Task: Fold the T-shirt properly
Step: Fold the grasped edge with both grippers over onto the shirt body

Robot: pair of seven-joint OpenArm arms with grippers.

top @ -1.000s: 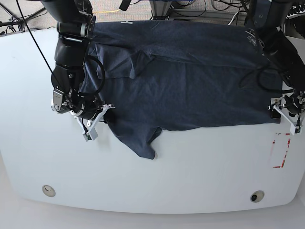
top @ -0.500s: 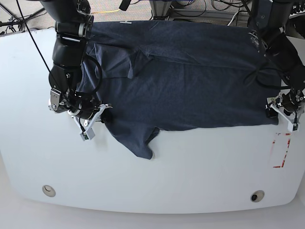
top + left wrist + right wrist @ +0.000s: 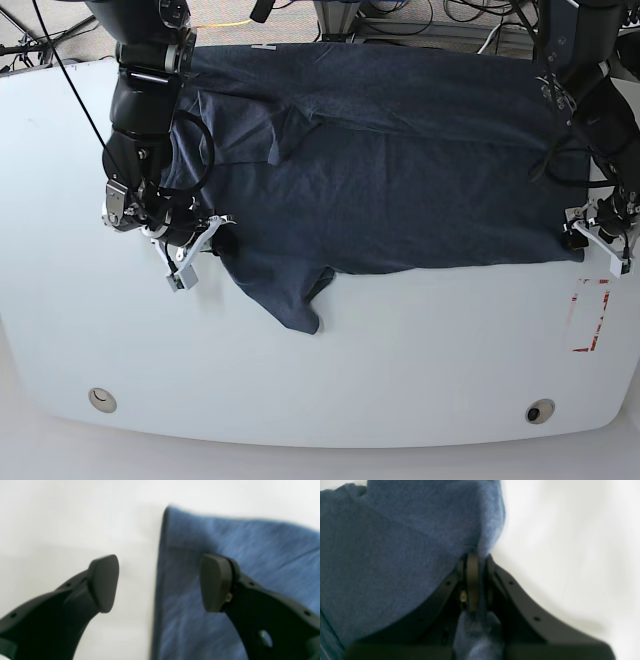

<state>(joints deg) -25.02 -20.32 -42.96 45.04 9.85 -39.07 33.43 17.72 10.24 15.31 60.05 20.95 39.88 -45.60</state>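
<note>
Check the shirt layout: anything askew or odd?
Yes. The T-shirt isn't flat: one sleeve sags off the near edge, another lies doubled over near the collar. The right gripper pinches fabric; the left gripper stands open astride the hem.

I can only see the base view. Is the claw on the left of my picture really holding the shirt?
Observer: Yes. In its wrist view the right gripper has its fingers pinched shut on a fold of the T-shirt.
Operator: What about the other claw?
Observer: The left gripper is open. One of its fingers is over bare table, the other over cloth.
Operator: So is it touching the shirt?
Observer: I cannot tell. The shirt's edge runs between the two fingers, but nothing is pinched.
</note>
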